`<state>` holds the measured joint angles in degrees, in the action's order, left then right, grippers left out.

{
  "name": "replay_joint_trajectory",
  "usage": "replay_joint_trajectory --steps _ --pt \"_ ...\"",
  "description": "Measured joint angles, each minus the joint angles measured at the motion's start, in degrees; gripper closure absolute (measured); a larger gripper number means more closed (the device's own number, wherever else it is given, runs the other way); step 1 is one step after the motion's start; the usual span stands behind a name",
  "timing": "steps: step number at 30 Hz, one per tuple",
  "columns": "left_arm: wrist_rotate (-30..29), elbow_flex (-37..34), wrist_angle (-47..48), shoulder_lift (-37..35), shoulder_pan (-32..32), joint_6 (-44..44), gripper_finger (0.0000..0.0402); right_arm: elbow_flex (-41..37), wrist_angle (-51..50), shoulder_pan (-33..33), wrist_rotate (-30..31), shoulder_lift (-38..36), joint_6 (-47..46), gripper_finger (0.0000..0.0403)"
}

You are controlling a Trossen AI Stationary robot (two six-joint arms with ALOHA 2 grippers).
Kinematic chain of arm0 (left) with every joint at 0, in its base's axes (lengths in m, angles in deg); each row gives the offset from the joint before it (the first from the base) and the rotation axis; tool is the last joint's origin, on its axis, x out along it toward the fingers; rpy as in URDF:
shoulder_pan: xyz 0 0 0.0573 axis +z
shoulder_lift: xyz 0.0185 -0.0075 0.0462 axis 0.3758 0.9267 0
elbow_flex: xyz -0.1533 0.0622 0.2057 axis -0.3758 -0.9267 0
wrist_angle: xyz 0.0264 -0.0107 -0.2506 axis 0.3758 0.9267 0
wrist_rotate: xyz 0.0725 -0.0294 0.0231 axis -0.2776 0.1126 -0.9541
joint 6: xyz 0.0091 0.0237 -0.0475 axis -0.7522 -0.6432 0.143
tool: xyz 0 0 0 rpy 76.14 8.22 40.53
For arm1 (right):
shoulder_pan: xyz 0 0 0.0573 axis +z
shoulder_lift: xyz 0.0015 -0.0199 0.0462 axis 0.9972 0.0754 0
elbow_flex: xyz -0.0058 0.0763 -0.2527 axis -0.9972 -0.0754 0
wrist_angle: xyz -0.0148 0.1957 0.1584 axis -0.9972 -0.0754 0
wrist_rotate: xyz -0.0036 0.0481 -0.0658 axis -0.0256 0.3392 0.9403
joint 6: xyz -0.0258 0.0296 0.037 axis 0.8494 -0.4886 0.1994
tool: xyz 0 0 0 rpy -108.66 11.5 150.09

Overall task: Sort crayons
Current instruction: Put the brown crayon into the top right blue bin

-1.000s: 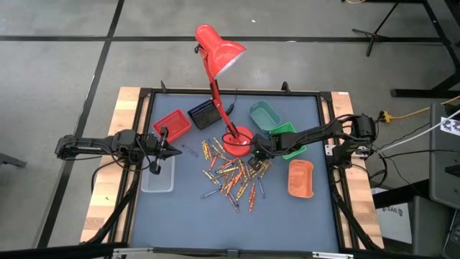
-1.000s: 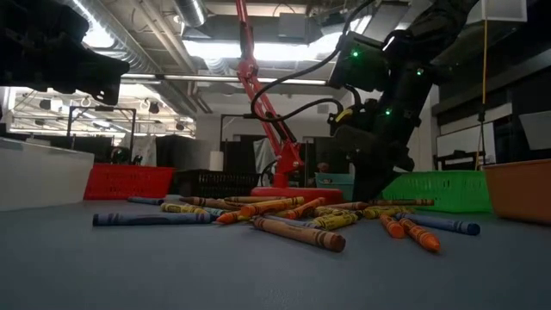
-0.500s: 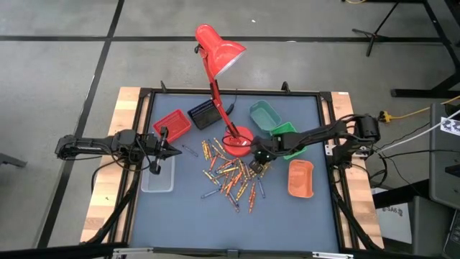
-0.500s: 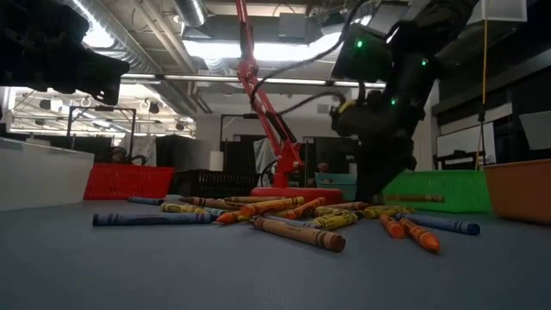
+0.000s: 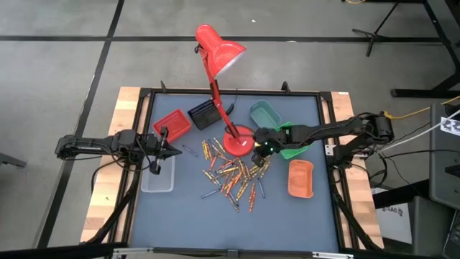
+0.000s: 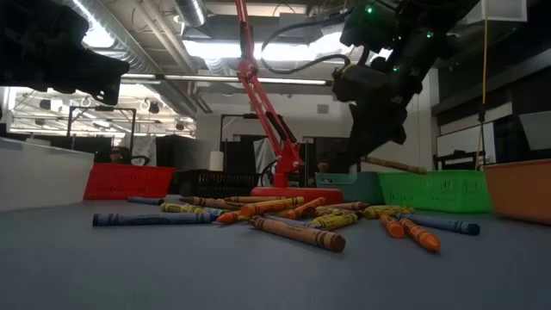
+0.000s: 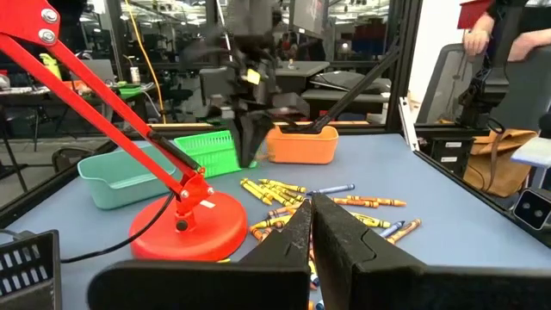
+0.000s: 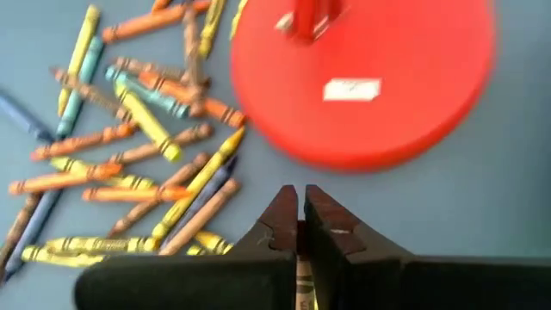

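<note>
Red desk lamp (image 5: 215, 65) stands mid-surface; its round base (image 5: 237, 140) serves as the landmark.

Right tool (image 5: 263, 144) hangs just beside the base, on the side toward the green tray (image 5: 291, 140), lifted clear of the surface (image 5: 187, 208). Jaws closed on one brownish crayon (image 6: 392, 164); in the low view it juts out level from the tool, above the pile, and in the right wrist view a sliver of it shows pinched between the fingers (image 8: 280, 226).

Crayons (image 5: 233, 176) lie scattered loose on the surface from the base outward toward the front edge: mostly orange, yellow and red, a few blue. In the low view the nearest are a brown one (image 6: 297, 232) and a long blue one (image 6: 151, 219).

Left tool (image 5: 171, 152) is well away from the base, past the red tray (image 5: 172, 124), hovering over the back end of the clear tray (image 5: 157, 175). Jaws pressed together, nothing between them.

Other trays: teal one (image 5: 264, 114) behind the green tray; orange one (image 5: 300, 178) well off from the base, on the same side as the green tray; dark basket (image 5: 205, 115) beside the red tray.

A person (image 7: 499, 34) stands in the room beyond the surface, seen from the left wrist.
</note>
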<state>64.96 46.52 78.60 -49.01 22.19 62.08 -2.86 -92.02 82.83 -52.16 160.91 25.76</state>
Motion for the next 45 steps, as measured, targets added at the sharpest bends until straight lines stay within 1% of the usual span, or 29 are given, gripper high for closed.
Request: replay_joint_trajectory --steps 7,12,16,18,20,25,29,36,45 --pt "0.0 0.0 0.0 0.0 0.0 0.0 0.0401 0.0 0.4 -7.7 0.1 -2.2 4.5 0.0396" --pt "0.0 0.0 0.0 0.0 0.0 0.0 0.0401 0.0 5.0 -13.5 -0.2 -2.2 8.4 0.0396" --pt "0.0 0.0 0.0 0.0 0.0 0.0 0.0401 0.0 10.1 -17.8 -4.8 -2.2 9.0 0.0396" --pt "0.0 0.0 0.0 0.0 0.0 0.0 0.0401 0.0 12.2 -19.7 -6.0 -2.2 10.1 0.0396" --pt "0.0 0.0 0.0 0.0 0.0 0.0 0.0401 0.0 13.4 -21.3 -5.8 -2.2 11.4 0.0395" --pt "0.0 0.0 0.0 0.0 0.0 0.0 0.0401 0.0 14.0 -25.1 -3.1 -2.1 16.6 0.0395" --pt "0.0 0.0 0.0 0.0 0.0 0.0 0.0401 0.0 13.4 -26.9 -1.9 -2.0 19.4 0.0395" --pt "0.0 0.0 0.0 0.0 0.0 0.0 0.0401 0.0 13.4 -27.2 0.5 -2.0 19.5 0.0395" --pt "0.0 0.0 0.0 0.0 0.0 0.0 0.0401 0.0 13.4 -27.2 0.5 -2.0 19.6 0.0395"
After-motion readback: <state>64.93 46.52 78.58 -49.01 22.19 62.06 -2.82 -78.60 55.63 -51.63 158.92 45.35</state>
